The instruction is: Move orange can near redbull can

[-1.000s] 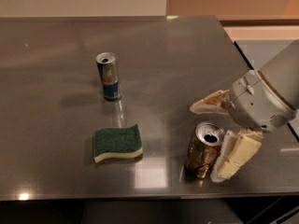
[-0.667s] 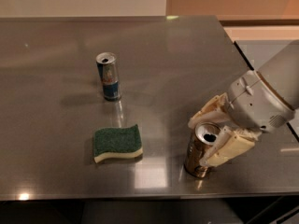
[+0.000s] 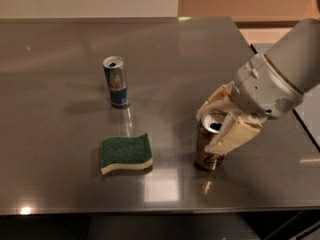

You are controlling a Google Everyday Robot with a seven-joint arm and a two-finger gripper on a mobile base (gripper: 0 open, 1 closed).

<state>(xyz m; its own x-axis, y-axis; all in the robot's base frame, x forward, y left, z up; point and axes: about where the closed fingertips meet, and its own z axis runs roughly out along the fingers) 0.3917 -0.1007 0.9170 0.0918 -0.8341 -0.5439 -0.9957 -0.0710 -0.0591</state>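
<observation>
The orange can (image 3: 207, 151) stands upright near the table's front right, bronze with dark markings and an open silver top. My gripper (image 3: 220, 119) comes in from the right and its cream fingers are closed around the can's upper part, one behind it and one in front. The can's base rests on the table. The redbull can (image 3: 116, 82), slim, blue and silver, stands upright to the far left of the gripper, well apart from the orange can.
A green and yellow sponge (image 3: 125, 154) lies on the steel table (image 3: 60, 49) between the two cans, toward the front. The table's right edge (image 3: 280, 89) runs just behind my arm, and the front edge lies close below the orange can.
The gripper moved left over the orange can and its fingers closed from wide apart onto the can's top. The can shifted a little; the sponge and the redbull can stayed in place.
</observation>
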